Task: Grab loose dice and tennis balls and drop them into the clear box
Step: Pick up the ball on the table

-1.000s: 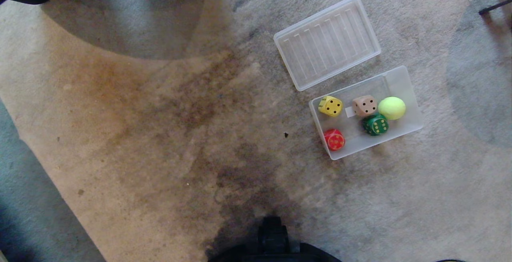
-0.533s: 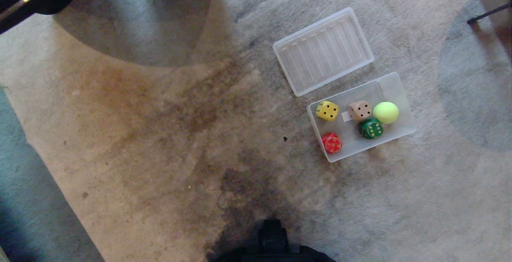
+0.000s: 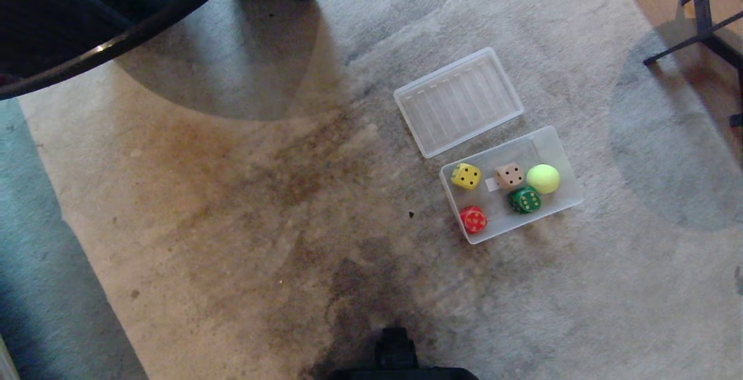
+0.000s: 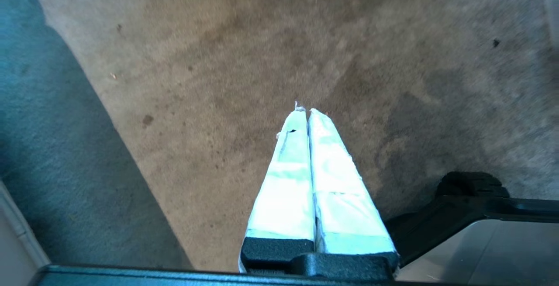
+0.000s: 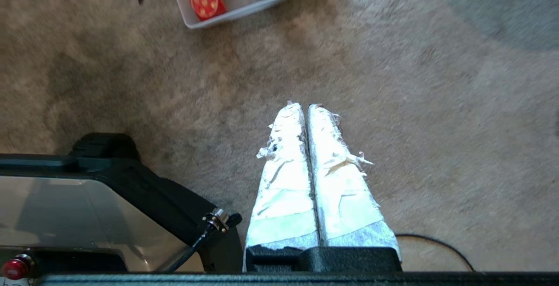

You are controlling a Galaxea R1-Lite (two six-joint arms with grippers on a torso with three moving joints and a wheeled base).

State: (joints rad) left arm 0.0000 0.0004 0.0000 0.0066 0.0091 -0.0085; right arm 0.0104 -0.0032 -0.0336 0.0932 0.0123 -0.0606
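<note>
Dice, yellow (image 3: 465, 176) and tan (image 3: 509, 175), already lie with one tennis ball (image 3: 543, 178) inside the clear box (image 3: 566, 158) on the right, nothing loose showing, while left gripper (image 4: 304, 110) and right gripper (image 5: 304, 106) hang closed and empty.

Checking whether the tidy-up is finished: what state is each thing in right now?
clear box: open, upright on the carpet.
lid: off, lying flat beside the box.
yellow die: inside the box.
tan die: inside the box.
tennis ball: inside the box.
green die: inside the box.
red die: inside the box.
left end effector: shut, empty, above bare carpet.
right end effector: shut, empty, short of the box.
</note>
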